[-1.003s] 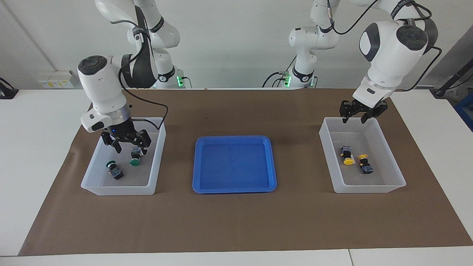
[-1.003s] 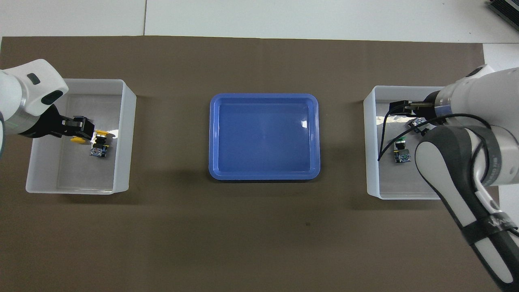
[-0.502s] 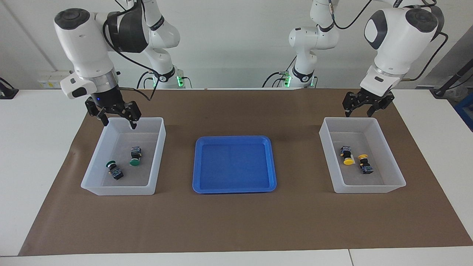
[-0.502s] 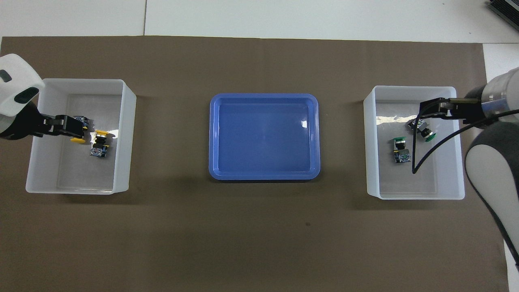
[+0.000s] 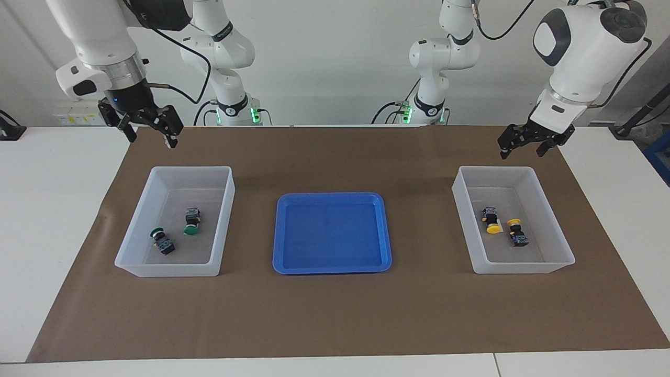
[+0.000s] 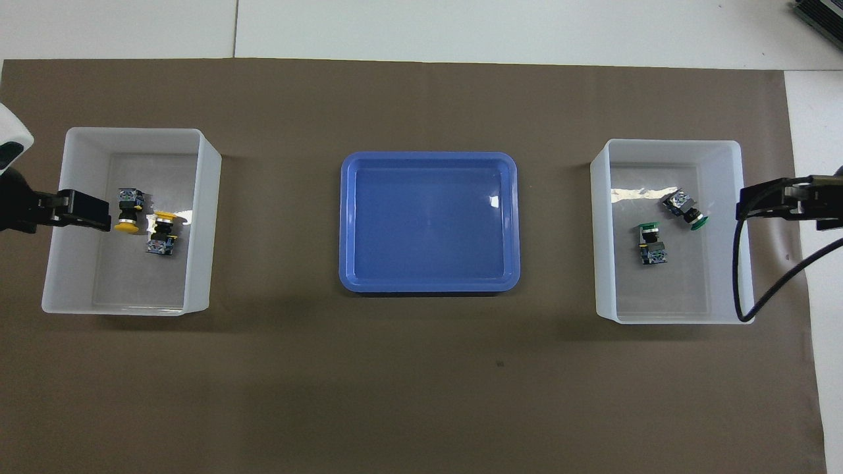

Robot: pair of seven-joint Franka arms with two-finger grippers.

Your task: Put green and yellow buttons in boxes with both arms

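Two green buttons point(image 5: 191, 220) point(image 5: 162, 241) lie in the box point(image 5: 167, 269) at the right arm's end; they also show in the overhead view point(image 6: 685, 212) point(image 6: 651, 245). Two yellow buttons point(image 5: 491, 220) point(image 5: 517, 233) lie in the box point(image 5: 523, 267) at the left arm's end, also seen from overhead point(image 6: 127, 212) point(image 6: 161, 234). My right gripper point(image 5: 151, 137) is open and empty, raised high above its box's rim. My left gripper point(image 5: 521, 152) is open and empty, raised above its box's rim.
A shallow blue tray point(image 5: 332, 233) lies empty between the two boxes on the brown mat point(image 5: 335, 314). Bare white table borders the mat. The right arm's black cable point(image 6: 747, 289) hangs over its box's outer wall.
My right gripper has risen out of the box with the green buttons and drawn back, empty. My left gripper has also lifted and drawn back. The buttons have not moved.
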